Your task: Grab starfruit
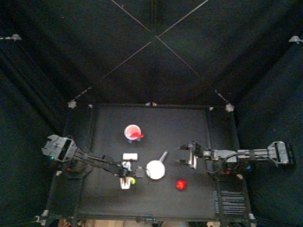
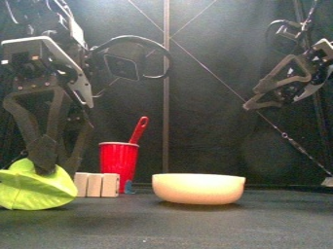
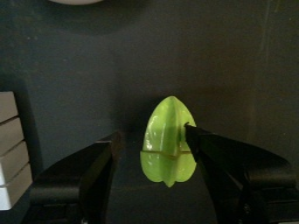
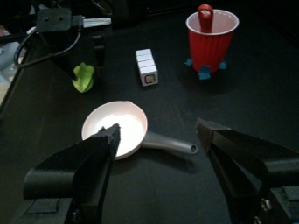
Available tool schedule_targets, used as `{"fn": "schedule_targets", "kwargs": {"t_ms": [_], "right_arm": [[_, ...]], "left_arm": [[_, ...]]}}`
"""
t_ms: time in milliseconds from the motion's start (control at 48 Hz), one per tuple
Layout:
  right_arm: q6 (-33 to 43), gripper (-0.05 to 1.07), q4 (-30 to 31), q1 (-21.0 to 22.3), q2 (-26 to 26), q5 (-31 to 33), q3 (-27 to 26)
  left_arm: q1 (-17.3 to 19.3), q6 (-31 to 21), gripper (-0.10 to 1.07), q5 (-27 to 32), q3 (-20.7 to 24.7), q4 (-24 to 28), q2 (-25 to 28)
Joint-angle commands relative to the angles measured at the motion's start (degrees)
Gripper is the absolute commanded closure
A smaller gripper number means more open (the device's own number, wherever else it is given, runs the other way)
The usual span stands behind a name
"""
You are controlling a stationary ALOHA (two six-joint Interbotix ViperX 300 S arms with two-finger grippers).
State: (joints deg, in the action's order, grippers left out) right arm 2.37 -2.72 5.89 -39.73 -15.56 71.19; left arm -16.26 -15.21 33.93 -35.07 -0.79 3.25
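Note:
The starfruit (image 3: pixel 167 144), yellow-green and ribbed, lies on the black table between the two jaws of my left gripper (image 3: pixel 152 140), which stands open around it. In the front view the starfruit (image 2: pixel 33 185) sits at the near left with the left gripper (image 2: pixel 50 156) hanging down right over it. From above the starfruit (image 1: pixel 134 179) is a small speck at the left arm's tip. My right gripper (image 4: pixel 158 136) is open and holds nothing, hovering to the right of the white dish (image 4: pixel 114 122). It also sees the starfruit (image 4: pixel 84 77) farther off.
A red cup (image 2: pixel 119 165) with a red spoon stands behind the white blocks (image 2: pixel 95 184). The white dish (image 2: pixel 198 188) sits mid-table, its handle toward the right arm. A small red object (image 1: pixel 182 185) lies near the front edge.

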Motion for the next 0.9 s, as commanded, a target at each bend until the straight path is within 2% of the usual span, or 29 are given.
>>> {"fn": "schedule_targets", "kwargs": {"t_ms": [0, 458, 875], "right_arm": [[0.0, 0.03, -0.1, 0.1, -0.1, -0.4, -0.7], [0.0, 0.03, -0.1, 0.2, -0.1, -0.3, -0.7], [0.0, 0.03, -0.1, 0.2, -0.2, -0.3, -0.6]], "left_arm": [[-0.1, 0.0, 0.05, -0.2, 0.7, -0.4, -0.1], [-0.1, 0.2, 0.06, -0.2, 0.5, -0.5, 0.3], [-0.1, 0.3, 0.26, 0.1, 0.4, -0.6, 0.3]]}}
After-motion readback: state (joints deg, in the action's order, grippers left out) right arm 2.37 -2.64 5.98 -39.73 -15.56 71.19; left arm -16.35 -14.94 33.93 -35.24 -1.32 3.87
